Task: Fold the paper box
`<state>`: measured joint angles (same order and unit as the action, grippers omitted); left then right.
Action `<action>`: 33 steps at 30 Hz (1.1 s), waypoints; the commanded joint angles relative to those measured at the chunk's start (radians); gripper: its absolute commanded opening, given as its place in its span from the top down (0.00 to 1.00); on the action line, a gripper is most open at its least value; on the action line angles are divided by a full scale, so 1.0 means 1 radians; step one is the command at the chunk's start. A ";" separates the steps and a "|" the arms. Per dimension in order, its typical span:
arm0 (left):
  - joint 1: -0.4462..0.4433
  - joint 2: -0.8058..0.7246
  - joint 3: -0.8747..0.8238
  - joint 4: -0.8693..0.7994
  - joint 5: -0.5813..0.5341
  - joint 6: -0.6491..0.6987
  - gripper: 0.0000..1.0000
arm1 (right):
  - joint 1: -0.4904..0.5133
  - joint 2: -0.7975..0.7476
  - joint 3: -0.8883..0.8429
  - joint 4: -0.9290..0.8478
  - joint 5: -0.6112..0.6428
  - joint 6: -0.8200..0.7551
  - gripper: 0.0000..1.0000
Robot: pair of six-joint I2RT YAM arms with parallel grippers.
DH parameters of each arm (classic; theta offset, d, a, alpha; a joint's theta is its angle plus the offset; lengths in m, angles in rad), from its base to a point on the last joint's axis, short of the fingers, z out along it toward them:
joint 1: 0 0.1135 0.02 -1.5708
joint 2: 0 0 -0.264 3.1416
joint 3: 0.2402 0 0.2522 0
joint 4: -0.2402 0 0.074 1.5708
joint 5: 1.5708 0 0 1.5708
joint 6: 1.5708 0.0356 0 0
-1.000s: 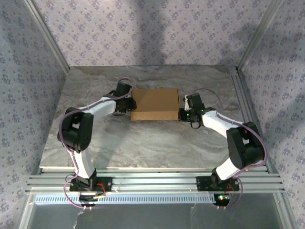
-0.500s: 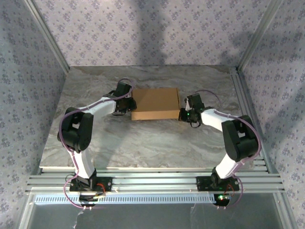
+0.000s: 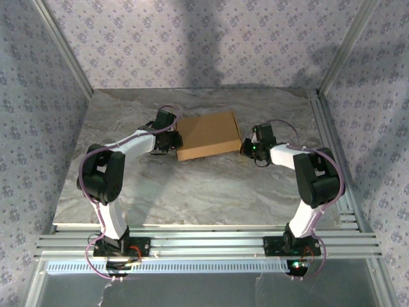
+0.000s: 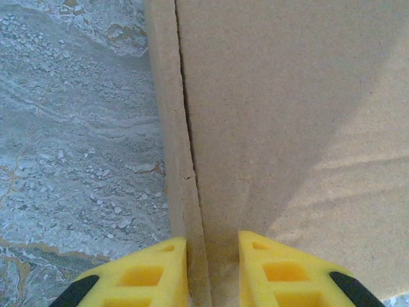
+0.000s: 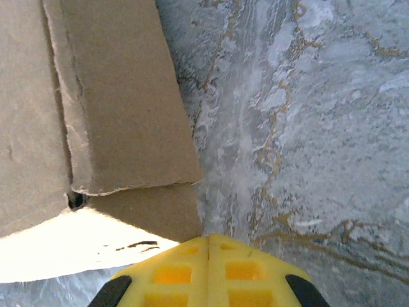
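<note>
One box (image 3: 206, 135), two arms, two grippers, one marble table (image 3: 192, 192). That's the whole count.

The box is plain brown cardboard, shallow and rectangular, with its top closed flat. It sits toward the far middle of the table, between the two grippers. It's a bit crooked, with the right end angled toward the back. Up close on the right wrist cam the edges look rough and fuzzy. One flap overlaps another at the near corner, with a small dark gap where they meet.

The left gripper (image 3: 172, 142) is at the box's left end. On its wrist cam the yellow fingers (image 4: 153, 278) are only narrowly apart, with the thin side wall of the box pinched between them.

The right gripper (image 3: 245, 148) is at the box's right front corner. Its fingers (image 5: 179, 272) are pressed fully together with nothing between them, tip just beside the cardboard.
</note>
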<state>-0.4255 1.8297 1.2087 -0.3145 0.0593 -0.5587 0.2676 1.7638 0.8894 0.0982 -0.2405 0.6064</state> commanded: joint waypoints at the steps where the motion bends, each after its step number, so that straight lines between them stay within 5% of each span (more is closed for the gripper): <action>1: -0.026 0.038 -0.058 -0.170 0.039 0.028 0.77 | 0.005 0.053 0.043 0.099 -0.081 0.090 1.00; 11: -0.053 -0.047 -0.071 -0.194 0.076 0.030 0.75 | -0.023 0.136 0.120 0.079 -0.138 0.182 1.00; 20: 0.013 -0.209 0.017 -0.302 0.089 0.028 0.62 | -0.034 0.115 0.199 -0.055 -0.168 0.146 0.98; 27: 0.179 0.102 0.362 -0.412 0.096 0.111 0.63 | -0.034 0.151 0.251 -0.119 -0.174 0.142 0.99; 33: 0.193 0.300 0.584 -0.402 0.172 0.136 0.63 | -0.040 0.164 0.224 -0.098 -0.174 0.154 0.99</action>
<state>-0.2176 2.0815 1.7069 -0.6621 0.1623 -0.4583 0.2340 1.9106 1.1191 0.0246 -0.4019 0.7631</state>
